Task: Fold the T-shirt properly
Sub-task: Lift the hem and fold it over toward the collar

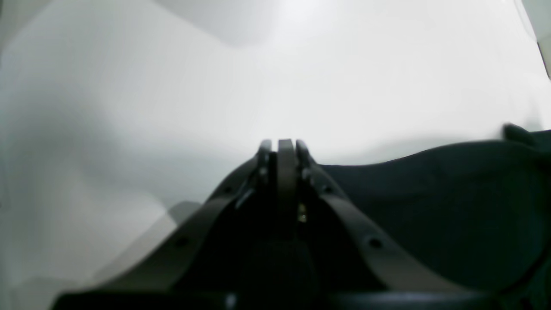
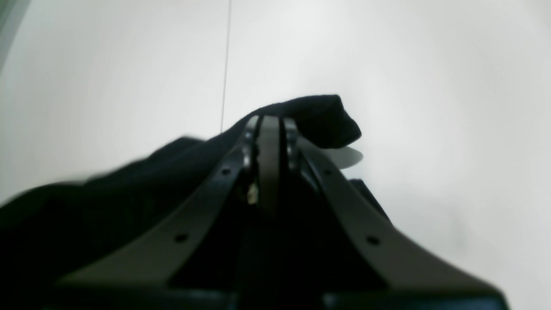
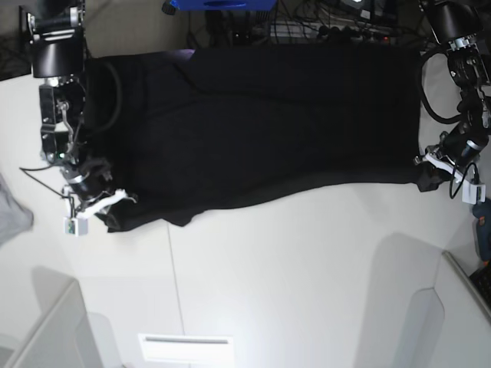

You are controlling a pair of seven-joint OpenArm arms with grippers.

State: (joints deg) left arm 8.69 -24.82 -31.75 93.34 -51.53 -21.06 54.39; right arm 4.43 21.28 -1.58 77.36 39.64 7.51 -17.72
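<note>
The black T-shirt (image 3: 261, 123) lies spread plain side up over the far half of the white table (image 3: 291, 268). At its near corner on the view's left, my right gripper (image 3: 103, 205) is shut on it. The right wrist view shows a fold of the T-shirt (image 2: 327, 118) bunched over the closed gripper (image 2: 270, 120). My left gripper (image 3: 430, 175) is shut at the T-shirt's near corner on the view's right. In the left wrist view the closed gripper (image 1: 285, 144) meets the T-shirt (image 1: 430, 202) along its right finger. The cloth between those fingers is hidden.
A small grey cloth (image 3: 11, 215) lies at the left table edge. Cables and a blue box (image 3: 222, 4) sit behind the shirt. A white slotted panel (image 3: 184, 349) and raised white panels (image 3: 46, 330) stand at the near edge. A blue tool (image 3: 483, 222) is at the right edge.
</note>
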